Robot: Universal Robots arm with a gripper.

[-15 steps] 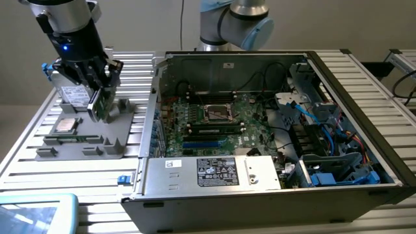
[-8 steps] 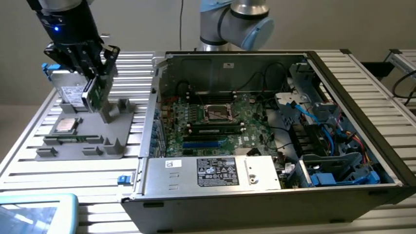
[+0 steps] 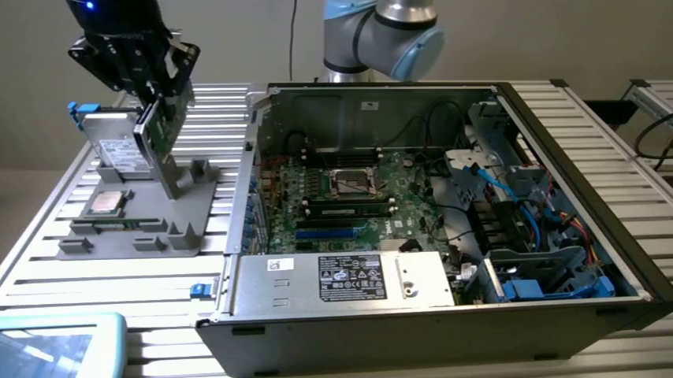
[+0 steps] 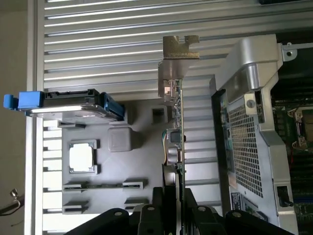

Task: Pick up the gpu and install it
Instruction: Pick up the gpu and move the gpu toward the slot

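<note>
The gpu (image 3: 160, 130) is a thin green card with a silver end bracket (image 4: 178, 61). It stands on edge over the grey parts holder (image 3: 147, 228) at the exterior view's left. My gripper (image 3: 158, 96) comes down from above and is shut on the card's upper edge. In the wrist view the gpu (image 4: 177, 132) appears edge-on, running straight out from between my black fingers (image 4: 164, 203). Its lower edge sits close above the holder's upright post (image 3: 173, 177); whether they touch I cannot tell.
An open computer case (image 3: 589, 236) lies at the exterior view's right, with its motherboard (image 3: 336, 201) and silver power supply (image 3: 336, 279) exposed. On the holder are a silver drive (image 3: 110, 146) with blue tabs and a square CPU chip (image 3: 107, 202). The arm's base (image 3: 363, 39) stands behind the case.
</note>
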